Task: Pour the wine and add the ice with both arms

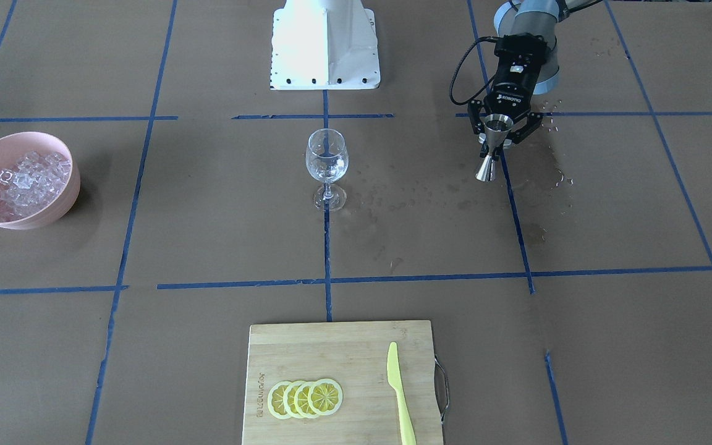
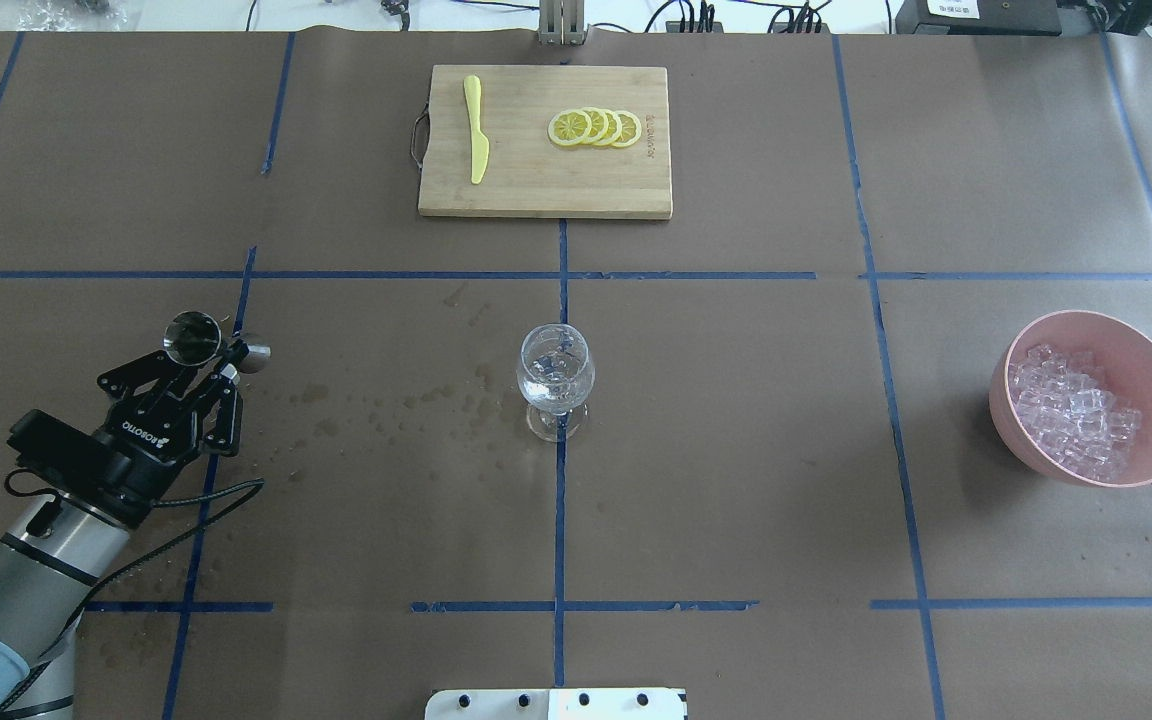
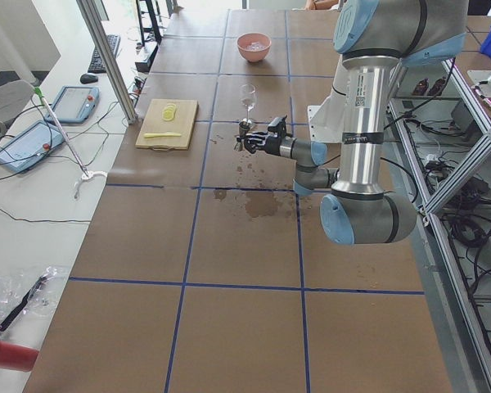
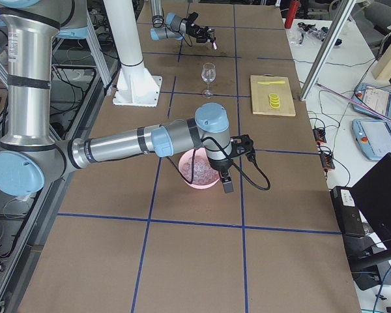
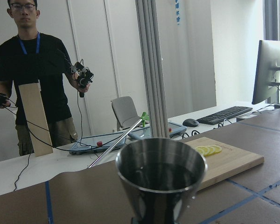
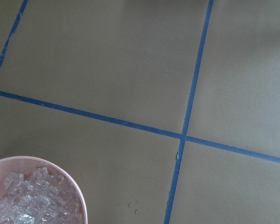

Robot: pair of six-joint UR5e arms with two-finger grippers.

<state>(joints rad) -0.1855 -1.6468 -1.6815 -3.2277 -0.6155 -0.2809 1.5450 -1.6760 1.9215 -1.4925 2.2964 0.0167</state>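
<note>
My left gripper (image 1: 497,131) is shut on a steel jigger (image 1: 492,151) and holds it upright above the paper, left of the wine glass in the overhead view (image 2: 219,358). The left wrist view shows the jigger's cup (image 5: 161,175); I cannot tell if wine is in it. The clear stemmed glass (image 2: 556,378) stands at the table's middle, with a little clear liquid. The ice (image 2: 1076,415) fills a pink bowl (image 2: 1151,350) at the right. My right gripper (image 4: 227,184) hangs over that bowl's edge; it is open. The right wrist view shows ice (image 6: 25,203) below.
Dark wet spots (image 2: 386,410) mark the paper between jigger and glass. A wooden board (image 2: 626,190) with lemon slices (image 2: 594,127) and a yellow knife (image 2: 476,130) lies at the far edge. A white pedestal (image 1: 325,43) stands at the robot's base. An operator (image 5: 35,70) stands beyond the table.
</note>
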